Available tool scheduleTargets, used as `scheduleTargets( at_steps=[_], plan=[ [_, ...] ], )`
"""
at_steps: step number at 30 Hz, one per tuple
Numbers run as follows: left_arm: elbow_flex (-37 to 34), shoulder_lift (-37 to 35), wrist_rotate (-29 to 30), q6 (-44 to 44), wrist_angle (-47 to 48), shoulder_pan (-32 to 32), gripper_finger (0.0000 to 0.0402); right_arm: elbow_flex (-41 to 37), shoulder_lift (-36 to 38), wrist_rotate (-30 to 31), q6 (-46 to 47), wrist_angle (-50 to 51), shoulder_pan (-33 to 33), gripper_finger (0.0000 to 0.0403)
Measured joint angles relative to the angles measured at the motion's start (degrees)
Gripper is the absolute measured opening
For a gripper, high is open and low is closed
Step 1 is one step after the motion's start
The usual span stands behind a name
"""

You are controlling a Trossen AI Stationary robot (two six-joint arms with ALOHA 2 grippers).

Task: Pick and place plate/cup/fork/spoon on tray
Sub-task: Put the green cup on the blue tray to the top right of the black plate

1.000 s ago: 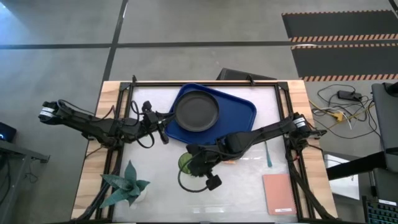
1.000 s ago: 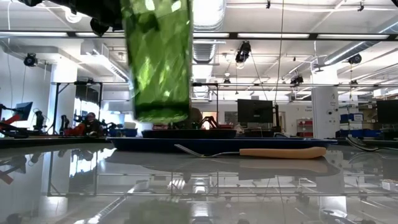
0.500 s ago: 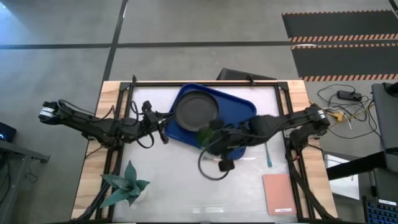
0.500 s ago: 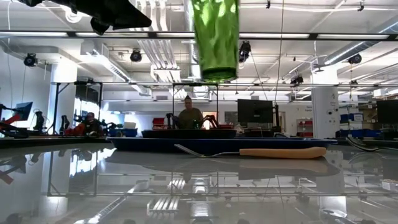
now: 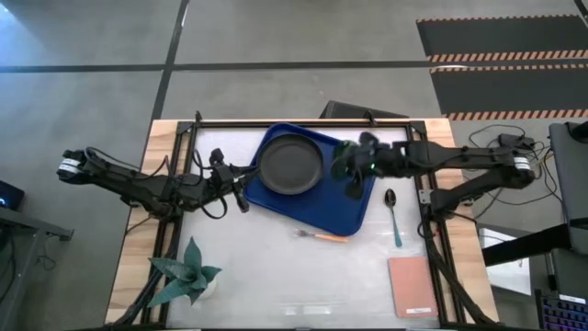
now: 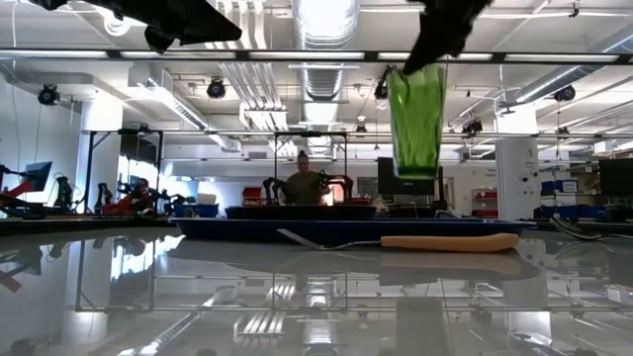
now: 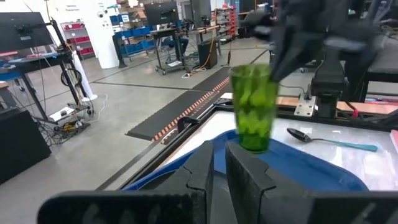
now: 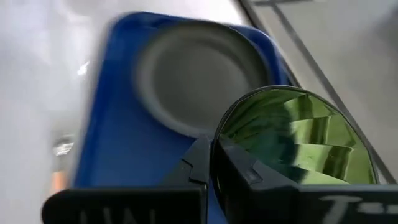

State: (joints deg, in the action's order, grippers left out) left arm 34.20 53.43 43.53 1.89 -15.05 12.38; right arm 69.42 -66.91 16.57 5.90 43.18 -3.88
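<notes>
1. While the right arm reaches in from the right edge of the high frame, stretched almost level toward frame centre, its right claw (image 5: 354, 165) grips the cup (image 5: 347, 158) and holds it in the air over the right part of the tray (image 5: 340, 207).
2. From the low camera, the cup (image 6: 415, 121) hangs upright in the upper middle-right of the frame, clear above the tray (image 6: 297, 226), with the claw clamped at its top.
3. Seen from the right wrist, the cup's green mouth (image 8: 298, 140) fills the lower right of the frame, pinched at its rim between the two dark fingers (image 8: 202, 162).
4. At the left of the high frame, the left arm is held high and angled toward the tray's left edge; its left claw (image 5: 241, 193) waits just beside that edge, and its fingers (image 7: 205, 171) stand close together with only a narrow gap, holding nothing.
5. Count: one plate (image 5: 290, 165), lying in the upper left part of the tray; one cup; one fork (image 5: 322, 235), on the table just below the tray's lower edge; one spoon (image 5: 392, 213), on the table just right of the tray.
6. Also on the table: one plant (image 5: 184, 273) at lower left and one pink pad (image 5: 412, 286) at lower right.
7. White lettering runs along the bottom edge of the right wrist frame, but it is cut off and cannot be read.
</notes>
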Motion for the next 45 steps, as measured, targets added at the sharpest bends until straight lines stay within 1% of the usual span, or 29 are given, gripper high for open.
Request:
scheduleTargets(
  at_steps=[3,7,12,17,22,26,38,41,45],
  plan=[
    [0.0,0.0,0.0,0.02,-0.28,0.02,0.0024,-5.85,3.24,-0.09,0.1,-3.14,-5.06,0.0009],
    [0.0,0.0,0.0,0.19,-0.87,0.02,0.0024,-12.22,5.85,-2.33,-0.15,-7.46,-10.82,0.0009],
    [0.0,0.0,0.0,0.55,-1.07,0.0,0.0024,-16.9,6.43,-3.51,-0.57,-12.61,-14.19,0.0009],
    [0.0,0.0,0.0,1.72,-1.39,0.0,0.0024,-17.48,4.4,-3.56,-1.06,-12.95,-14.28,0.0009],
    [0.0,0.0,0.02,1.88,-1.52,0.0,0.0024,-17.48,1.28,-3.54,-2.11,-15.79,-14.28,0.0009],
    [0.0,0.0,0.0,1.88,-1.55,0.0,0.0024,-16.13,-0.71,-3.53,-2.33,-15.6,-14.28,0.0009],
    [0.0,0.0,0.01,2.01,-1.7,0.0,0.0024,-15.27,-1.84,-3.51,0.19,-16.09,-14.28,0.0009],
    [0.0,0.0,0.0,2.01,-1.7,0.0,0.0024,-15.27,-1.84,-3.42,0.41,-16.09,-14.28,0.0019],
    [0.0,0.0,0.01,2.0,-1.7,0.0,0.0024,-15.27,-1.84,-2.14,1.3,-16.14,-14.28,0.0048]
  ],
)
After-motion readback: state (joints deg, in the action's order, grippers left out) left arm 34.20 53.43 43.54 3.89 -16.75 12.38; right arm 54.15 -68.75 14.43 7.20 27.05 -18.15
